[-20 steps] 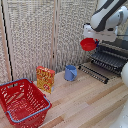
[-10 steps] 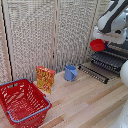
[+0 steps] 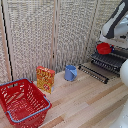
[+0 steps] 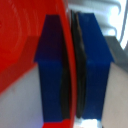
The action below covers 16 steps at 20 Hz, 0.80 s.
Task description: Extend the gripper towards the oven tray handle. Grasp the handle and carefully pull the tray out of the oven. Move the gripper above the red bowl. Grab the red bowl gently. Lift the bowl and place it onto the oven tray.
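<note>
The end effector (image 4: 73, 70) pinches the red bowl (image 3: 104, 48) by its rim alone above the tray (image 3: 106, 62) — a thin grip, so I'd fear a tilt or slip.

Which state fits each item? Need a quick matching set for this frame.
Items:
1. small round red bowl
2. large red mesh basket
3. blue cup
4. dark metal bar tray

States:
A. on the wood table top, at the exterior view's left
B. pulled out of the oven
C. pinched at its rim by the gripper
D. beside an orange box

Pairs: 1-C, 2-A, 3-D, 4-B
</note>
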Motion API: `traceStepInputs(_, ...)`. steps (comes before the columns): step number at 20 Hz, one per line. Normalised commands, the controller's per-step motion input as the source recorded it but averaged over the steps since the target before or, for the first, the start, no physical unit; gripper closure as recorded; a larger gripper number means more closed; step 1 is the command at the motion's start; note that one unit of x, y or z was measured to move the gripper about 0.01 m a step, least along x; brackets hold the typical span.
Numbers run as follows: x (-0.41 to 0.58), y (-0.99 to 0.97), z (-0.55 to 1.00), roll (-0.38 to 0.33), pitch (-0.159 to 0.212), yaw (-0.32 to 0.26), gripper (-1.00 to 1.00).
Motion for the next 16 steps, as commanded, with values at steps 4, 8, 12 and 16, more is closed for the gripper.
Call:
traceStepInputs(4,0.026,-0.26,-0.04,0.000,0.000,0.000,1.00)
traceStepInputs(8,-0.004,-0.48,-0.05,0.000,0.000,0.000,1.00)
traceStepInputs(12,0.003,-0.20,-0.03,0.000,0.000,0.000,1.00)
traceStepInputs(16,-0.002,0.00,0.00,0.000,-0.005,0.000,-1.00)
